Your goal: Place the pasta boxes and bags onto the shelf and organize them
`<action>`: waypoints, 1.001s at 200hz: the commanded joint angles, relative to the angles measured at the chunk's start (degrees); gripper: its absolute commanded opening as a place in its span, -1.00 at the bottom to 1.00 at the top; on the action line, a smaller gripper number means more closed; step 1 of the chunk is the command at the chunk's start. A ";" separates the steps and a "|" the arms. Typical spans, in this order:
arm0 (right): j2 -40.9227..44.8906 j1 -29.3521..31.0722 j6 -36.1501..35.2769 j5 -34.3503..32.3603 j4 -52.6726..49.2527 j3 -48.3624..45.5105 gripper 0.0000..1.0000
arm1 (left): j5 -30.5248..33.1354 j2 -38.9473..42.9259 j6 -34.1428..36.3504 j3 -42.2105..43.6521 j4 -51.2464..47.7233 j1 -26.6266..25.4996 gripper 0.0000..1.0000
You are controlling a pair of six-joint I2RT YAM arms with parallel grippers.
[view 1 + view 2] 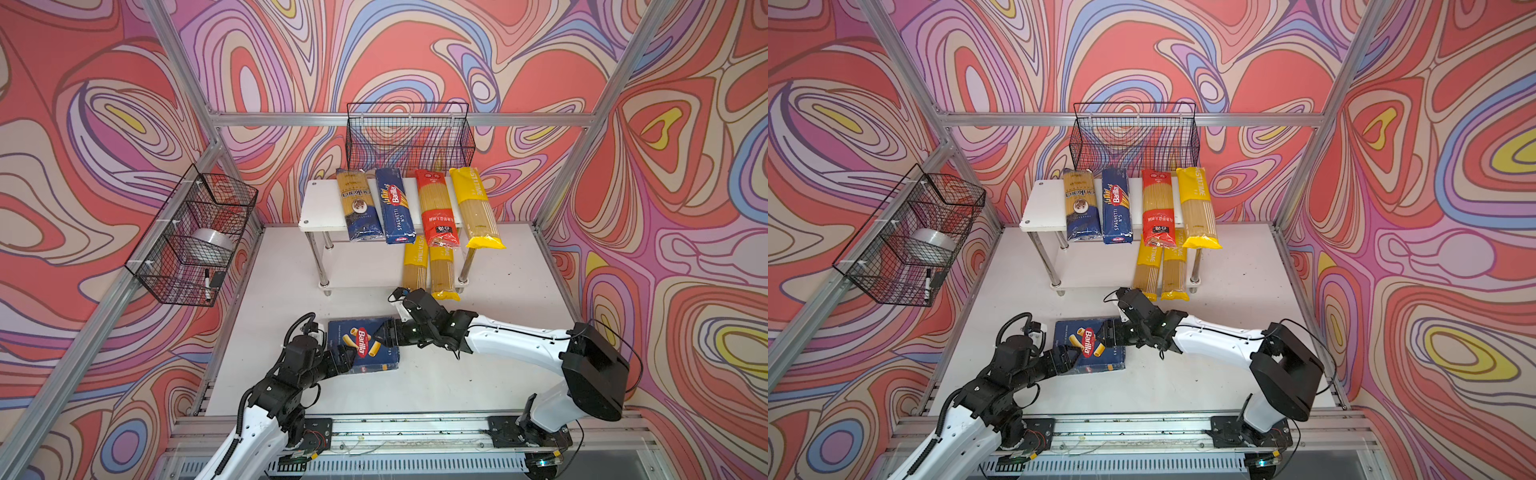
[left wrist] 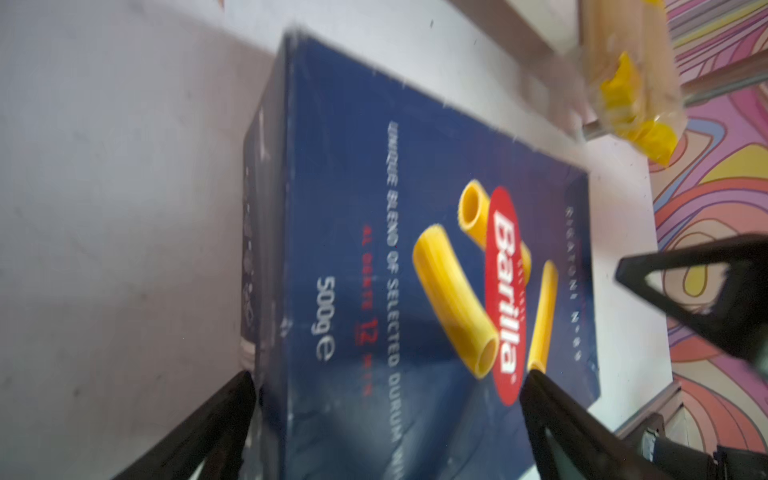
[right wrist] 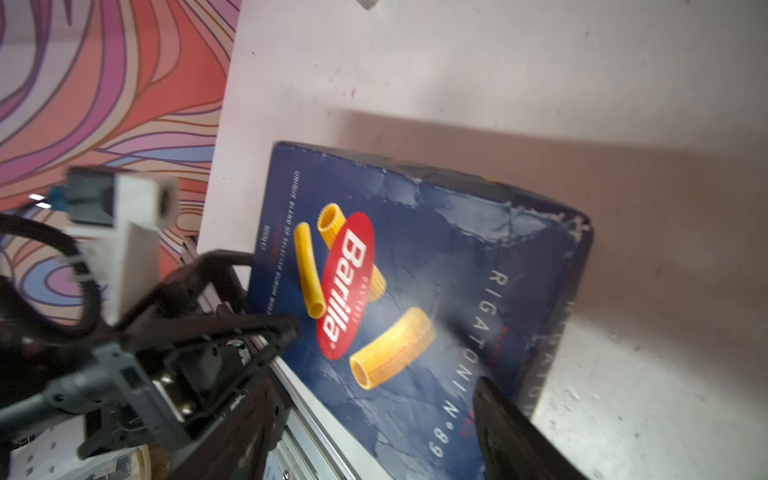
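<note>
Nearly done: one carton short of a full shelf

In both top views the shelf (image 1: pixel 322 203) carries six of the seven packs. On its upper board, side by side, lie the blue bag (image 1: pixel 359 208), the narrow Barilla carton (image 1: pixel 395 208), the red bag (image 1: pixel 436 208) and one yellow bag (image 1: pixel 476 208), all overhanging its front edge. Two more yellow bags (image 1: pixel 442 270) lie on its lower board, poking out in front. Only the wide Barilla carton (image 1: pixel 368 345) is off the shelf, on the table (image 1: pixel 478 374) well in front of it. The left gripper (image 1: pixel 347 357) is at the carton's corner farthest from the shelf, the right gripper (image 1: pixel 384 332) at a corner nearer the shelf.

The left wrist view shows the left fingers (image 2: pixel 237 407) astride the carton's end, wide open. A right finger (image 2: pixel 698 299) stands just off the carton's edge.

The right wrist view shows the carton (image 3: pixel 415 270) seemingly tilted, with one right finger (image 3: pixel 507 424) at its edge. Those jaws stand wide, gripping nothing I can see.

What is left, by my judgement, is shelving this carton and perhaps straightening the overhang.
</note>
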State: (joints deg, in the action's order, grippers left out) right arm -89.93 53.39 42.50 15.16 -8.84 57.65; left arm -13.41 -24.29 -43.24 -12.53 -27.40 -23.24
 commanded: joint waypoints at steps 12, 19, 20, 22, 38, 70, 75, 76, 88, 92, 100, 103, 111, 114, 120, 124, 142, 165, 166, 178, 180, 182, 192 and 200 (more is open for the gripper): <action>1.14 0.21 -1.91 0.22 0.63 -0.79 0.56 | 2.85 6.42 -1.76 -1.51 -9.50 -0.54 1.00; 2.01 0.23 -1.90 -0.18 0.42 -1.72 0.56 | 3.58 7.31 -1.96 -1.67 -9.90 -0.53 1.00; 2.07 0.23 -1.90 -0.24 0.37 -1.78 0.56 | 3.70 7.41 -1.99 -1.69 -9.97 -0.51 1.00; 2.40 0.23 -1.90 -0.38 0.24 -2.09 0.56 | 3.95 7.61 -2.12 -1.70 -10.09 -0.56 1.00; 4.77 0.22 -1.98 -1.25 -1.04 -4.14 0.56 | 5.16 8.85 -2.71 -1.53 -10.35 -0.55 1.00; 11.04 0.18 -0.98 -4.61 -3.94 -8.90 0.56 | 6.79 8.38 -1.15 -2.39 -9.84 -0.49 1.00; 12.07 0.22 -0.80 -5.06 -3.93 -9.83 0.56 | 6.90 7.93 -0.55 -2.85 -9.62 -0.50 1.00; 12.20 0.23 -0.78 -5.05 -3.92 -9.96 0.56 | 6.95 7.80 -0.45 -2.89 -9.53 -0.54 1.00; 14.29 0.19 -0.18 -5.72 -2.93 -12.27 0.56 | 7.09 6.18 0.66 -3.58 -8.26 -0.51 1.00; 14.78 0.21 0.07 -5.75 -2.25 -13.12 0.56 | 6.93 5.59 0.95 -3.70 -7.74 -0.53 1.00; 15.46 0.15 0.76 -5.57 -0.55 -14.74 0.56 | 6.68 4.34 1.46 -3.89 -6.21 -0.50 1.00; 15.68 0.14 1.10 -5.43 0.21 -15.35 0.55 | 6.46 3.93 1.61 -3.97 -5.56 -0.54 1.00; 15.92 0.20 2.29 -4.85 2.61 -16.93 0.55 | 6.18 2.73 1.91 -4.09 -4.04 -0.54 1.00; 16.00 0.18 2.66 -4.72 3.59 -17.47 0.55 | 6.06 2.27 2.00 -4.08 -3.38 -0.61 1.00; 15.89 0.22 3.45 -4.21 5.44 -18.20 0.55 | 5.75 1.48 2.26 -4.07 -2.16 -0.51 1.00; 15.71 0.22 3.96 -3.84 6.60 -18.75 0.55 | 5.52 0.95 2.37 -4.08 -1.35 -0.57 1.00; 14.24 0.15 5.67 -2.14 11.19 -20.09 0.55 | 5.10 -1.09 2.70 -4.16 0.79 -0.62 1.00; 11.81 0.16 6.34 -1.04 13.59 -20.76 0.55 | 3.08 -2.49 3.34 -4.08 2.60 -0.61 1.00; 11.76 0.19 6.35 -1.02 13.72 -20.83 0.55 | 3.06 -2.50 3.34 -4.08 2.61 -0.59 1.00; 10.94 0.22 6.28 -1.16 15.03 -21.30 0.55 | 2.46 -2.42 3.41 -4.05 2.53 -0.68 1.00; 10.75 0.18 6.32 -1.07 15.20 -21.36 0.55 | 2.37 -2.36 3.38 -4.05 2.46 -0.71 1.00; 10.68 0.15 6.36 -0.98 15.53 -21.44 0.55 | 2.34 -2.21 3.46 -4.07 2.38 -0.72 1.00; 9.70 0.18 6.54 -0.38 17.00 -21.76 0.55 | 2.42 -1.57 3.47 -3.98 1.92 -0.83 1.00; 8.97 0.18 6.46 0.12 17.73 -21.71 0.55 | 2.51 -0.88 3.67 -4.07 1.21 -0.88 1.00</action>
State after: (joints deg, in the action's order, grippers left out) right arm -79.05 53.47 48.14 13.72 3.66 36.84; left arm -10.07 -26.57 -40.49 -15.16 -26.76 -23.70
